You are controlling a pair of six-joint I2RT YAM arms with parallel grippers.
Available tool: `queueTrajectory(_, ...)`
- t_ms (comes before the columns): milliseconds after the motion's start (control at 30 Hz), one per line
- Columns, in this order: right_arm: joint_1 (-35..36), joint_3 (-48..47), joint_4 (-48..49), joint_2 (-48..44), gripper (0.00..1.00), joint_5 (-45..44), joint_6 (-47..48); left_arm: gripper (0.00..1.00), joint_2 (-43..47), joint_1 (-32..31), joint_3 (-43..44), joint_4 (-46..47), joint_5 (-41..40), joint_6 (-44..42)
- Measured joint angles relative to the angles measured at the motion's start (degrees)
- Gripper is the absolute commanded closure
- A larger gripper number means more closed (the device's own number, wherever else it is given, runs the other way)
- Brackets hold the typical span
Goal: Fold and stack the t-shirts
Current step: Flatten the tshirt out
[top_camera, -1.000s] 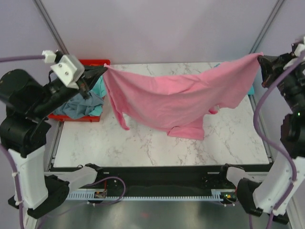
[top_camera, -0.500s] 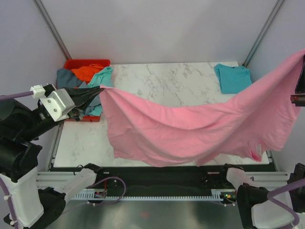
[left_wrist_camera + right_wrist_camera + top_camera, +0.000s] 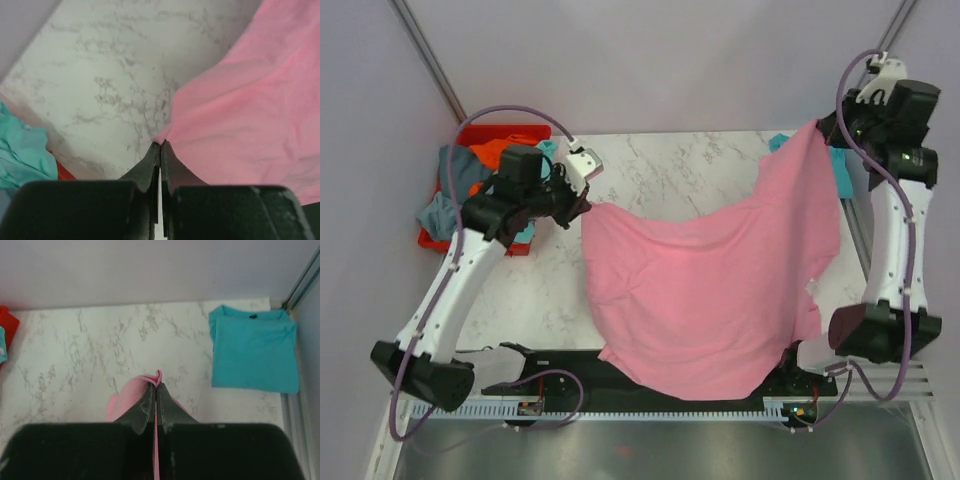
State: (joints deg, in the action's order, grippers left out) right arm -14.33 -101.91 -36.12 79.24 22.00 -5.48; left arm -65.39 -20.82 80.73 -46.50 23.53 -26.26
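The pink t-shirt (image 3: pixel 710 290) is spreading between both grippers over the marble table (image 3: pixel 660 165), its lower hem draping past the near edge. The left gripper (image 3: pixel 160 145) is pinching one corner tight, and the right gripper (image 3: pixel 156 384) is clamping the opposite corner. A folded teal t-shirt (image 3: pixel 252 347) is lying at the table's far right corner, and other shirts (image 3: pixel 495 152) are sitting in the red bin (image 3: pixel 525 131).

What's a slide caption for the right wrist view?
Right gripper pinches an edge of the pink t-shirt above the marble table; folded teal t-shirt lies at right.
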Motion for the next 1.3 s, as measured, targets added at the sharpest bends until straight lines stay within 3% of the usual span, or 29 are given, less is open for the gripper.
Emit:
queueTrajectory(167,0.2,-1.3,-1.8,16.9,1.00,1.1,2.6,0.98,-15.1,2.6,3.0,1.0,-4.8,4.5)
queueTrajectory(367,0.4,-17.4,-2.4,34.2,1.00,0.6,3.8,0.98,-30.6,4.2,20.6,1.8,-11.7,8.6)
queueTrajectory(533,0.5,-26.2,-1.8,36.5,1.00,0.3,3.8,0.98,-35.1,4.2,32.9,1.9,-14.9,11.0)
queueTrajectory(700,0.5,-23.2,-1.2,26.9,1.00,1.5,3.8,0.98,-30.1,4.2,34.2,1.7,-13.9,11.6)
queueTrajectory(1033,0.5,-12.1,-2.6,-8.3,1.00,4.4,6.3,0.98,-2.2,4.2,25.0,1.1,-8.4,8.7)
queueTrajectory(1300,0.5,-13.4,-7.1,-28.8,1.00,2.6,8.5,0.98,8.1,4.2,28.6,-1.4,-3.6,8.2)
